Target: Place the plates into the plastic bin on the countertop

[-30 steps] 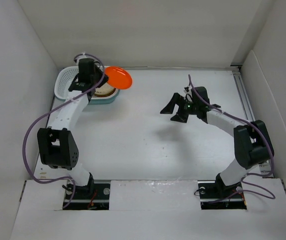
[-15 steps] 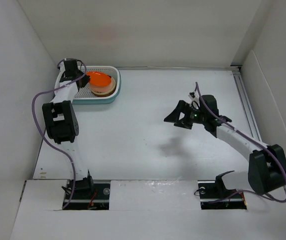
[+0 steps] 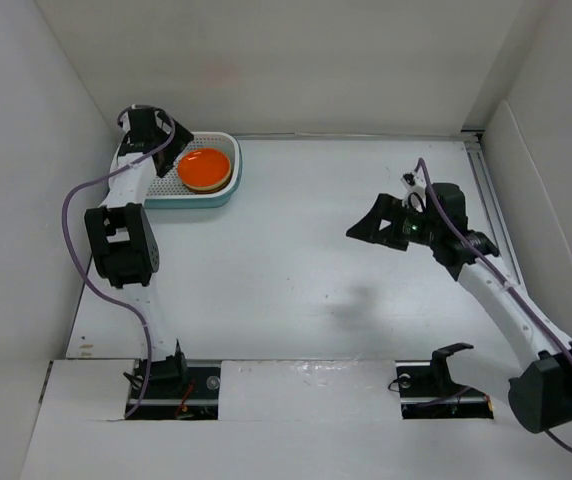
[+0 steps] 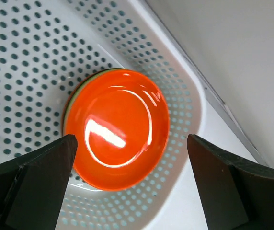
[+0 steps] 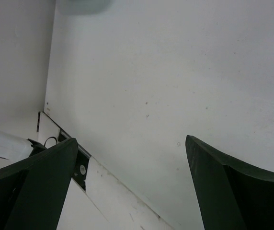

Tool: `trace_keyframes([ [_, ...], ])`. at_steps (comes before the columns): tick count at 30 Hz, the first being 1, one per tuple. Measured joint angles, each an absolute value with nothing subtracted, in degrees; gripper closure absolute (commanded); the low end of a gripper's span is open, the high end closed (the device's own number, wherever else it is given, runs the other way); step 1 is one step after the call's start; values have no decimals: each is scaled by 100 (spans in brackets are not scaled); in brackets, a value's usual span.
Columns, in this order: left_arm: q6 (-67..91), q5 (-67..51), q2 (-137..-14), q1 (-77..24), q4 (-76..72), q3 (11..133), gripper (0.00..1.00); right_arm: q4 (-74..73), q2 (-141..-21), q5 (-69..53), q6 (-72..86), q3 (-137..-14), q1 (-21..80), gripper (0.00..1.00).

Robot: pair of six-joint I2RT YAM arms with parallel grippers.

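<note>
An orange plate (image 3: 204, 170) lies flat on top of a stack of plates in the right half of the light teal plastic bin (image 3: 224, 196), at the back left of the white countertop (image 3: 296, 270). In the left wrist view the orange plate (image 4: 118, 127) shows a green rim (image 4: 71, 98) under it, inside the perforated bin (image 4: 27, 57). My left gripper (image 3: 174, 150) hangs open just above the plate, its fingers (image 4: 36, 182) wide on either side and holding nothing. My right gripper (image 3: 371, 225) is open and empty over the right-centre of the countertop (image 5: 175, 72).
White walls (image 3: 56, 110) close in the left, back and right sides. A metal rail (image 3: 484, 175) runs along the right back edge. The arm bases (image 3: 171, 385) sit at the near edge, with purple cables looping off both arms.
My left gripper has opened and let go of the orange plate, which now rests on the stack in the bin. The right arm has swung to the right.
</note>
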State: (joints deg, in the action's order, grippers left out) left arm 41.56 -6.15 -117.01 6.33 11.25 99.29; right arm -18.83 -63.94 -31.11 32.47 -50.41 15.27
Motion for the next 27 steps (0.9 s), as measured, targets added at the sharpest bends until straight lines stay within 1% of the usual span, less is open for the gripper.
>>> trace_keyframes([
  [7, 3972, -611, -11607, 399, 2014, 10838, 0, -2650, -5739, -2565, 3057, -5548, 1553, 0],
  [11, 3706, -257, -11242, 204, 2692, 10857, 0, -3218, -5323, -1739, 3017, -5944, 1863, 0],
  [14, 3470, 110, -10615, -174, 3098, 10689, 0, -3815, -4910, -932, 3020, -6390, 2193, 0],
  [17, 3273, 467, -9393, -819, 3247, 9948, 0, -4357, -4550, -255, 2998, -7019, 2373, 0],
  [20, 3124, 397, -7883, -1273, 3291, 9080, 0, -4810, -4213, 311, 2910, -7564, 2392, 0],
  [24, 2926, 449, -5892, -1098, 3269, 8001, 0, -5391, -3763, 805, 2759, -8058, 2399, 0],
  [27, 2818, 460, -4759, -1055, 3284, 7376, 0, -5756, -3612, 978, 2685, -8298, 2399, 0],
])
